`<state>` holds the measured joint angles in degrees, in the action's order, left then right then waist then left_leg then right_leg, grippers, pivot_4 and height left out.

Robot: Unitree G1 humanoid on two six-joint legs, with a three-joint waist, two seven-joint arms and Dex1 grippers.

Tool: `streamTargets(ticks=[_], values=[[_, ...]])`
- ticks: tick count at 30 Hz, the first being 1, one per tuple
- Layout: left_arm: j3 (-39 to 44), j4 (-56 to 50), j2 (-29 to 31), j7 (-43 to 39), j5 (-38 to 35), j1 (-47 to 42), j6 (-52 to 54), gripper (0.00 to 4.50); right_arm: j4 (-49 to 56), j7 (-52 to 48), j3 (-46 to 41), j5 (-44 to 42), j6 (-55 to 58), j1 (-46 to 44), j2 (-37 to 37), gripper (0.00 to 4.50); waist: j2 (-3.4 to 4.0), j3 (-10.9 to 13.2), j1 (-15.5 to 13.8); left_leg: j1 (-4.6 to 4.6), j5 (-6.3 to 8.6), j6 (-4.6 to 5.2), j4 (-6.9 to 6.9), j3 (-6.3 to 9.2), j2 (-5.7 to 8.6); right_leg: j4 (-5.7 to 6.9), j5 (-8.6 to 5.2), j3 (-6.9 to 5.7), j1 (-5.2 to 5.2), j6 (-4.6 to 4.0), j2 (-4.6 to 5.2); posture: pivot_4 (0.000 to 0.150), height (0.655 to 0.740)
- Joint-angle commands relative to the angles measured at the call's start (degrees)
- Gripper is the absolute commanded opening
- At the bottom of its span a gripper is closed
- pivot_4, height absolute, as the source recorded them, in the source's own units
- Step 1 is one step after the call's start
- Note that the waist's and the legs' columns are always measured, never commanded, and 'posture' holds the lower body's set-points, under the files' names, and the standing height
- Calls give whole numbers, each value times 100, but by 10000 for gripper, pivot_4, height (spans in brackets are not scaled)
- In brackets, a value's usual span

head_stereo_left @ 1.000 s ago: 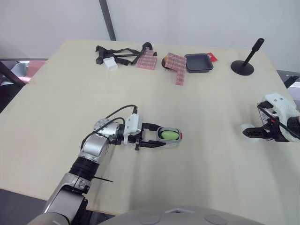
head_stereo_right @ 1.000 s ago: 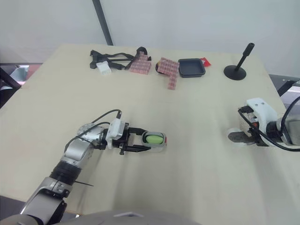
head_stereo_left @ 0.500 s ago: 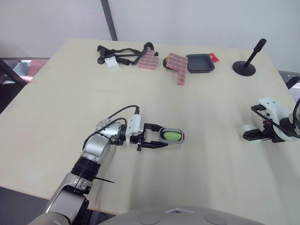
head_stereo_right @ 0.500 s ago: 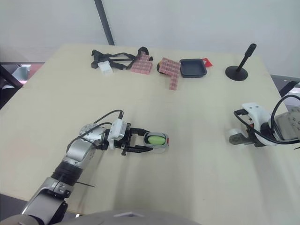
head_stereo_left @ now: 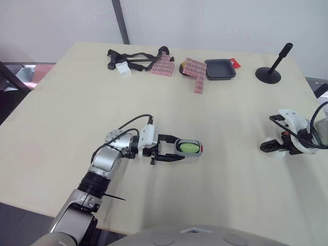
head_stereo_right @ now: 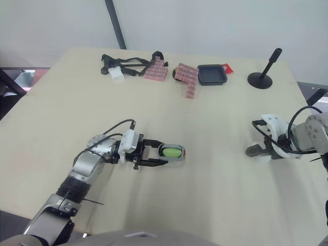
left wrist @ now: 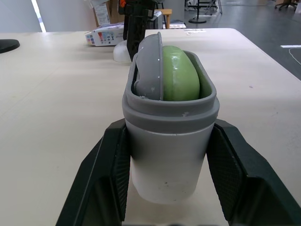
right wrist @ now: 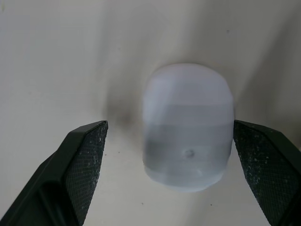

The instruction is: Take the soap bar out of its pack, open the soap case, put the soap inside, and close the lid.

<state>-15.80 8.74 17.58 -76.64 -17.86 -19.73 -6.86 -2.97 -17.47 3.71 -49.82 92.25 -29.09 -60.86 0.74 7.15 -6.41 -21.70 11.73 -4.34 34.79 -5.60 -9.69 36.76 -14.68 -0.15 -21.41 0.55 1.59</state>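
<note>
a small grey oval plastic soap case (left wrist: 170,141) rests on the pale wooden counter (head_stereo_left: 230,102), near its middle. it is clamped in the robot's left claw (head_stereo_left: 179,148), with both black fingers pressed to its sides. the rounded green soap bar (left wrist: 181,80) is already seated inside, beside a grey insert. the case and that claw sit where they were a second ago. the change is on the right, where the arm has drawn in a little toward the case and turned its wrist. the right claw (right wrist: 170,134) now hangs spread wide over the translucent white domed lid (right wrist: 188,117). the lid lies on the counter between the open fingers, close to one of them and well apart from the case. by the look of it, unpacking and loading are done and only the closing remains: the lid has yet to be gripped, carried across and pressed onto the open rim. pink patterned packs (head_stereo_left: 161,65) and a black tray (head_stereo_left: 220,69) lie at the far edge.
</note>
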Motion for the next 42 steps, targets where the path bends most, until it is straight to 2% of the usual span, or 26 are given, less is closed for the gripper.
streamTargets(ticks=[1,14,19,22,28,33,37,42], values=[[25,-250,44,13,-103,17,-14,18312,-12,72,-65,-42,25,-57,-82,44314,0,0,-1,0,0,0,0,0,0,-1,0,0,0,0,0,1500,7400],[12,-301,50,11,-115,37,15,18312,54,85,-147,-209,25,64,-310,44314,0,0,-4,1,1,-3,0,0,0,-2,0,1,2,1,-1,1500,7400],[0,-286,61,3,-91,34,12,18312,163,118,-171,-187,25,84,-351,30668,0,0,-1,2,2,-5,0,0,0,-3,0,1,2,1,-3,1500,7400],[-5,-252,63,5,-65,18,-14,18312,283,132,-186,-188,25,56,-324,19784,0,0,0,2,2,-6,0,0,1,-4,0,2,2,1,-3,1500,7400],[-27,-231,64,33,-44,9,-40,18312,789,-230,-130,-138,25,28,-370,19361,1,0,-1,2,3,-8,0,0,0,-5,1,2,2,1,-5,1500,7400],[-38,-193,54,66,-17,-16,-57,18312,1662,-1034,20,115,-699,-24,-674,19361,1,0,-5,3,6,-12,-1,0,-4,-6,0,2,3,1,-9,1500,7400],[-60,-118,7,99,3,-87,-46,18312,2433,-1958,425,351,-1372,-424,-1085,19361,0,1,9,3,7,-13,-1,1,-11,-9,1,2,5,2,-9,1500,7400],[-86,86,-140,131,26,-263,-46,18312,3002,-2802,1012,468,-1475,-1154,-1115,19361,-1,1,34,9,7,-13,-1,2,-15,-6,1,1,10,2,-12,1500,7400]])
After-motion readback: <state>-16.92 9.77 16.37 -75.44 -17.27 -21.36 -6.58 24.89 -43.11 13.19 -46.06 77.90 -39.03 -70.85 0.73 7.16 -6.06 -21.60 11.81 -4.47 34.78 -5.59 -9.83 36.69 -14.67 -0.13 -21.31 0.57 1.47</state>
